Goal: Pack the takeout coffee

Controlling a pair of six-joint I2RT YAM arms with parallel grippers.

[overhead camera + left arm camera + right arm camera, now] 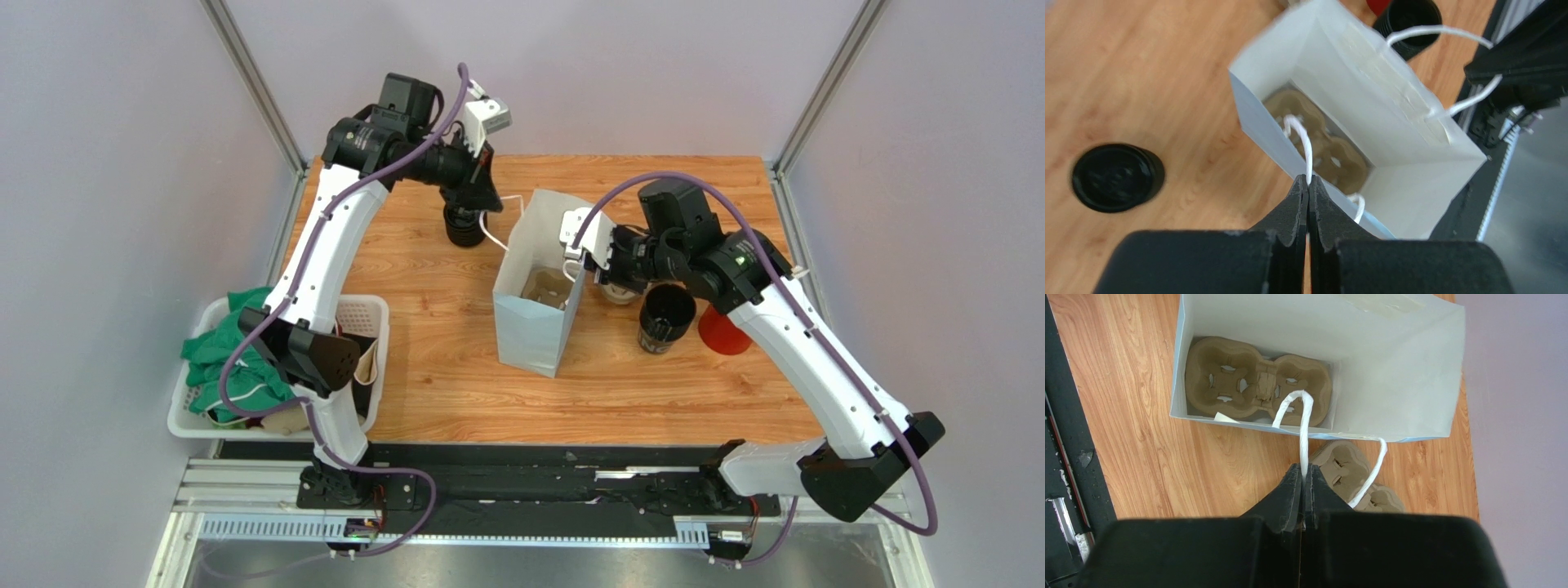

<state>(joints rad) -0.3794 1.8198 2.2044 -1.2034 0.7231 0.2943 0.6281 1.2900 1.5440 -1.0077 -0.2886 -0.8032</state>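
At the lower left of the top view, a white basket [372,321] is holding green cloth [227,343]. Above it in the frame, at the middle of the wooden table [429,368], a white paper bag [530,331] is standing open, and a cardboard cup tray [1257,383] is lying on its floor. At the bag's right rim, the right gripper [1303,471] is pinching one white cord handle [1304,422] with its jaws fully closed. A second tray [1330,459] is lying on the wood below it, outside the bag. Right of that, an open black cup [666,319] is standing just beside a red cup [724,331]. Toward the top of the view, the left gripper [1309,180] is clamping the other handle [1303,138], also fully closed. The takeout coffee [464,227] is sitting upright on the table near that gripper, outside the bag and left of its far corner.
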